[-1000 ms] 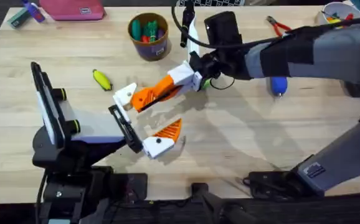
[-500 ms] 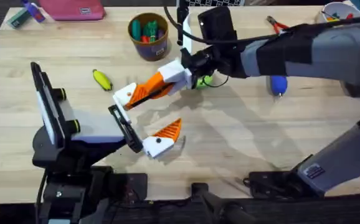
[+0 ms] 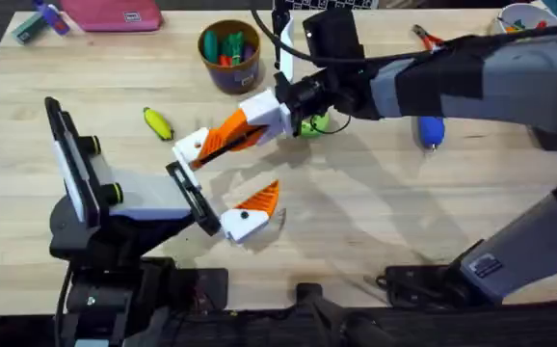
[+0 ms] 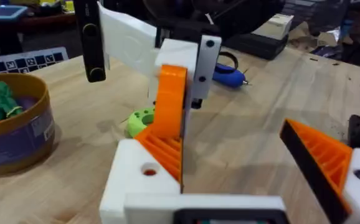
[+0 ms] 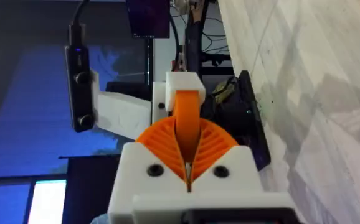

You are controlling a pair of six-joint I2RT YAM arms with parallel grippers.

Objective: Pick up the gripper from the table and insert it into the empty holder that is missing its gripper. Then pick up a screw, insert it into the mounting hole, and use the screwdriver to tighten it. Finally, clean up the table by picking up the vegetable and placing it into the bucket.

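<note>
My right gripper [image 3: 251, 125] reaches across from the right and is shut on the orange gripper [image 3: 223, 139]. Its ribbed pads [image 5: 212, 144] clamp the wedge [image 5: 187, 118]. The wedge's far end meets the white holder [image 3: 194, 146], the bare upper finger of my left gripper [image 3: 219, 185], which stands open. In the left wrist view the orange gripper [image 4: 170, 106] stands on the holder [image 4: 133, 183], beside its mounting hole [image 4: 149, 170]. The yellow vegetable [image 3: 157, 122] lies left of the holder. The bucket [image 3: 230, 56] stands at the back. The blue screwdriver [image 3: 431, 130] lies at the right. The screw is out of view.
A green toy piece [image 3: 312, 123] lies under my right wrist. Red-handled pliers [image 3: 433, 40] and a white bowl [image 3: 524, 17] sit at the back right, a pink case [image 3: 115, 13] at the back left. Bare table [image 3: 375, 212] lies in front of the right arm.
My right gripper has carried the orange gripper a little left and back, closing onto the holder. The left arm has barely moved.
</note>
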